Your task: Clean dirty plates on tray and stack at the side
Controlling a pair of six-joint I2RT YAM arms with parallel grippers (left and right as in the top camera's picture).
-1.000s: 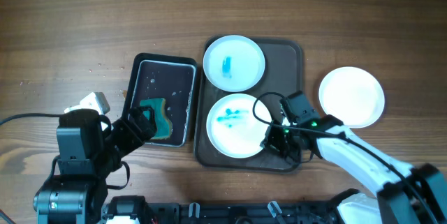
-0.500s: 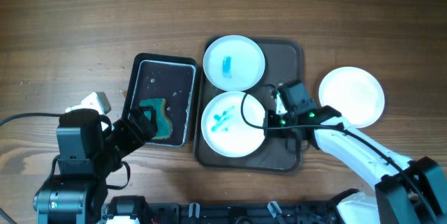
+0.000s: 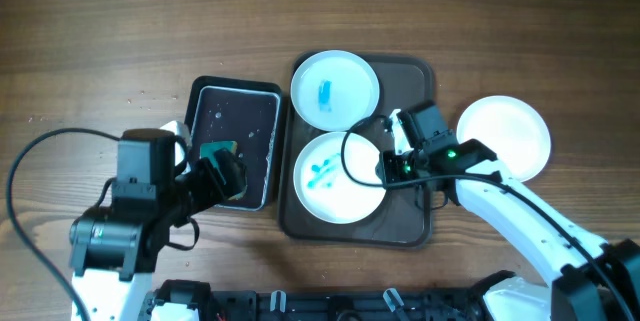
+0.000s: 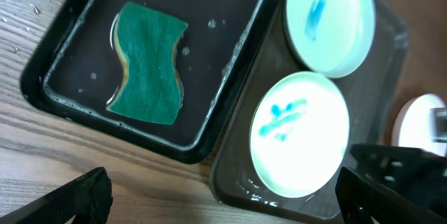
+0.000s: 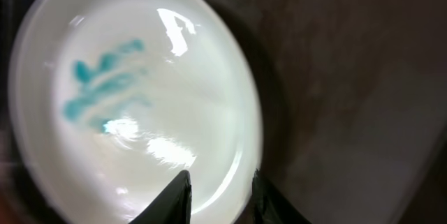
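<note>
The left gripper hangs released, its jaws spread wide, over the near edge of the water basin. The green sponge lies flat in the shallow water straight ahead of it. The sponge's long axis runs away from the gripper along the basin's length, so the open jaws already span its short width. The left arm is plainly the nearer one to the sponge.

To the right, touching the basin, is the brown tray. It carries two dirty plates, the far plate with a single blue mark and the near plate with blue smears across its middle. The right gripper is at the near plate's right rim. One finger is over the white face and the other over the tray, with the rim between them. The gripper is not actually pinching the rim.

The clean plate rests on the table right of the tray, just beyond the right arm.
</note>
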